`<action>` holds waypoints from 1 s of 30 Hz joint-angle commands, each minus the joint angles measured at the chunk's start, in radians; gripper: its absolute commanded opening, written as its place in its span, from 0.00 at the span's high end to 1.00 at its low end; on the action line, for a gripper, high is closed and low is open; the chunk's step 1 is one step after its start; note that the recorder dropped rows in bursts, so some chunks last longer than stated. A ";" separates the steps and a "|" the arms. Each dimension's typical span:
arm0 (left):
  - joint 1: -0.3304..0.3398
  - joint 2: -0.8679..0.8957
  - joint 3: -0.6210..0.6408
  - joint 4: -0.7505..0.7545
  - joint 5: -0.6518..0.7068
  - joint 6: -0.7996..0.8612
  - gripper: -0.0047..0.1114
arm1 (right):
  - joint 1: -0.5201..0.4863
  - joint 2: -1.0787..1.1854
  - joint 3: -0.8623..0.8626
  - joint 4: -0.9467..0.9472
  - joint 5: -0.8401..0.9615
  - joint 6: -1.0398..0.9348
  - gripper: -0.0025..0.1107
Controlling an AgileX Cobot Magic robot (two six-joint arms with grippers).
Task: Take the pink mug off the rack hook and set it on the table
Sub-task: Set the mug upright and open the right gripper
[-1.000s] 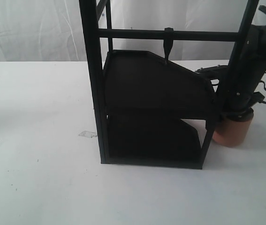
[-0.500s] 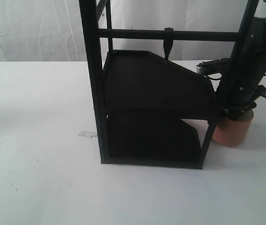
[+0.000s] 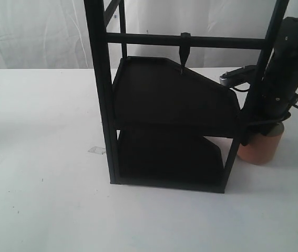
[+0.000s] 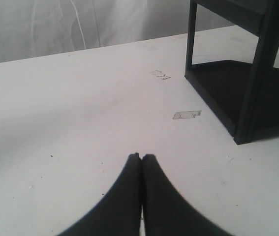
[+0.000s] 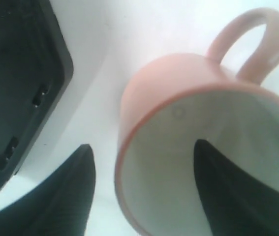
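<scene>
Logged the right gripper [image 5: 141, 147] with jaws apart, straddling the wall of the pink mug [image 5: 178, 83]: one dark finger [image 5: 65, 196] outside the wall, a sliver of white table showing between, the other finger down in the white inside. Saw neither pad pressed against the wall. Noted the mug upright, mouth toward the wrist camera, loop handle [image 5: 250, 44] on the side away from the fingers.

Placed it, from the exterior view, base down on the table [image 3: 43, 199], just beside the rack's right front foot and well apart from the rack hook [image 3: 183, 52] up on the crossbar. Found the right arm [image 3: 283, 79] reaching down over the mug, partly hidden behind the right post of the black rack [image 3: 99, 94].

Recorded the left gripper [image 4: 141, 157] with fingers pressed together, holding nothing, over the table near the rack's other front corner. Spotted a scrap of clear tape [image 4: 186, 115] lying on the table between that gripper and the rack foot.
</scene>
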 commanded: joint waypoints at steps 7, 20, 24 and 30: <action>0.005 -0.005 0.005 -0.011 0.004 -0.001 0.96 | -0.003 -0.013 0.003 -0.004 0.025 -0.079 0.49; 0.005 -0.005 0.005 -0.011 0.004 -0.001 0.96 | -0.003 -0.026 0.003 -0.009 0.037 -0.150 0.49; 0.005 -0.005 0.005 -0.011 0.004 -0.001 0.96 | -0.003 -0.032 0.003 -0.009 0.042 -0.169 0.49; 0.005 -0.005 0.005 -0.011 0.004 -0.001 0.96 | -0.003 -0.036 0.003 -0.026 0.054 -0.173 0.49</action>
